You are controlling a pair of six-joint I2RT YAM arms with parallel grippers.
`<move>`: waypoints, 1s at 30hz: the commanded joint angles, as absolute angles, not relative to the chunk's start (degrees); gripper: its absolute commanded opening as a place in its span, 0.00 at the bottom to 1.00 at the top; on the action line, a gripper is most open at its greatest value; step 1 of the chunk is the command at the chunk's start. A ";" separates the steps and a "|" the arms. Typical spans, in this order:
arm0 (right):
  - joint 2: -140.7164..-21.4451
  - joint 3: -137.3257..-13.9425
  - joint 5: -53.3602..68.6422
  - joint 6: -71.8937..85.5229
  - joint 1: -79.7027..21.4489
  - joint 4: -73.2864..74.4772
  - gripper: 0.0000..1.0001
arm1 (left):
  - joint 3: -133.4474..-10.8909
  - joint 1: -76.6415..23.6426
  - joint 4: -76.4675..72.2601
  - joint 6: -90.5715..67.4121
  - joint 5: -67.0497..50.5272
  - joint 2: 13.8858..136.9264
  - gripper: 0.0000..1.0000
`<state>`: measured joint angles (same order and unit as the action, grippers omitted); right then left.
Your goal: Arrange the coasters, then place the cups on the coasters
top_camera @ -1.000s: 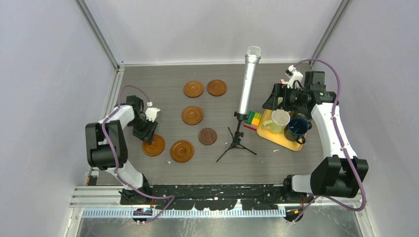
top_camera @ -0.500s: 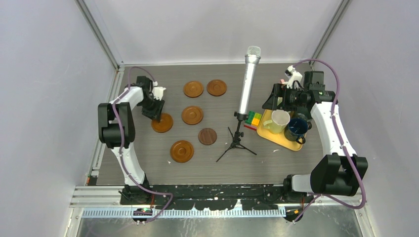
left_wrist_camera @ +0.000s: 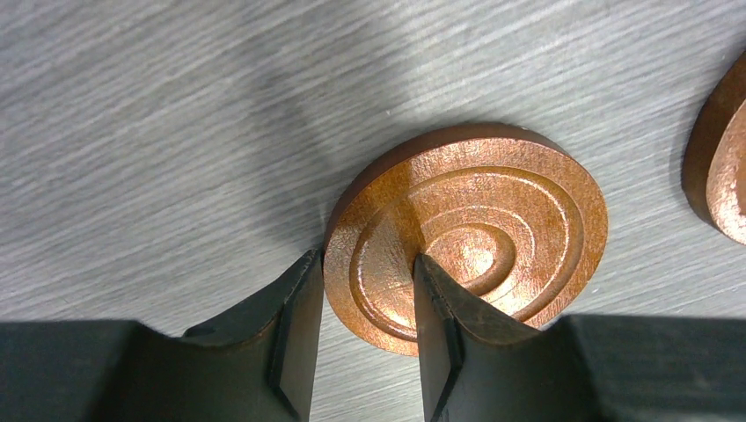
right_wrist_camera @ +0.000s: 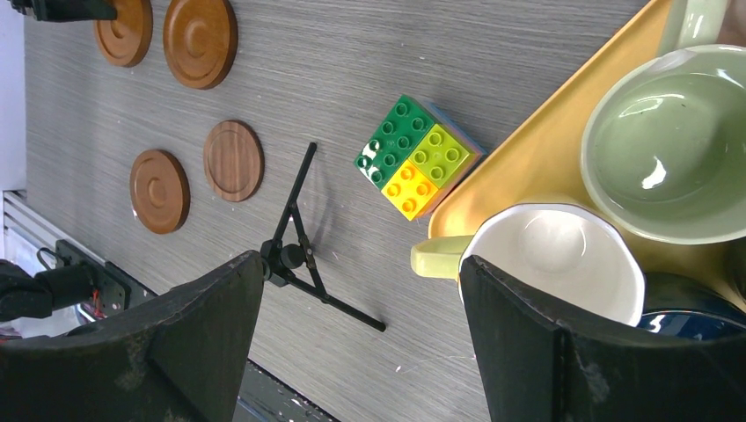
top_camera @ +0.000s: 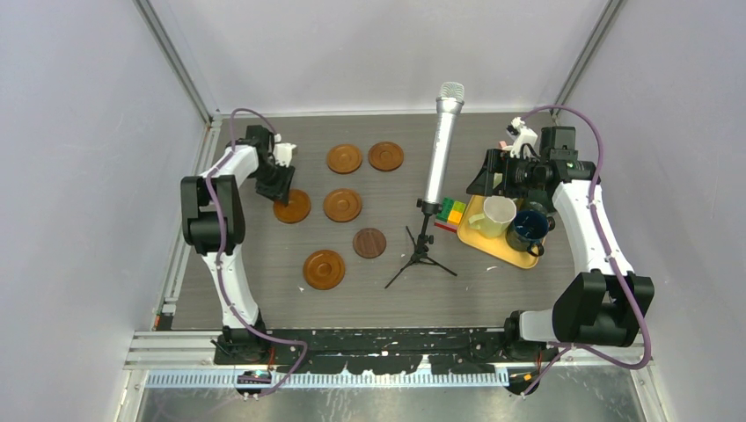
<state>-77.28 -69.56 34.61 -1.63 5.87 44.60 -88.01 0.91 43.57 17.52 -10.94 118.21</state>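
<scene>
My left hand (left_wrist_camera: pixel 366 272) is clenched on the near rim of one orange-brown coaster (left_wrist_camera: pixel 493 220), with one finger against its outer edge and the other pressing on its grooved top face. The coaster is at the left of the grey, wood-grained table (top_camera: pixel 264 290), near a second coaster (top_camera: pixel 342 205). I cannot tell whether it lies flat or slightly raised. To do this well, I judge I should settle it flat, level with its neighbour, keep a gap, then let go without dragging the thin disc. The wood is smooth and glossy, cut with concentric rings. My right hand (right_wrist_camera: pixel 361 264) hangs released and empty over the yellow tray (right_wrist_camera: pixel 528 167) holding glazed ceramic cups (right_wrist_camera: pixel 554 264).
</scene>
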 commanded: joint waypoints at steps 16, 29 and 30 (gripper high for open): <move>-76.60 -71.00 34.98 -1.58 6.15 42.98 0.87 | -90.74 0.53 42.87 17.70 -9.54 116.05 0.56; -75.59 -70.74 35.39 -1.45 6.11 42.98 0.86 | -78.14 -6.52 51.35 25.88 -20.13 97.73 0.82; -75.58 -70.75 35.47 -1.42 6.15 42.98 0.86 | -75.10 -8.24 50.74 26.20 -19.33 95.55 0.83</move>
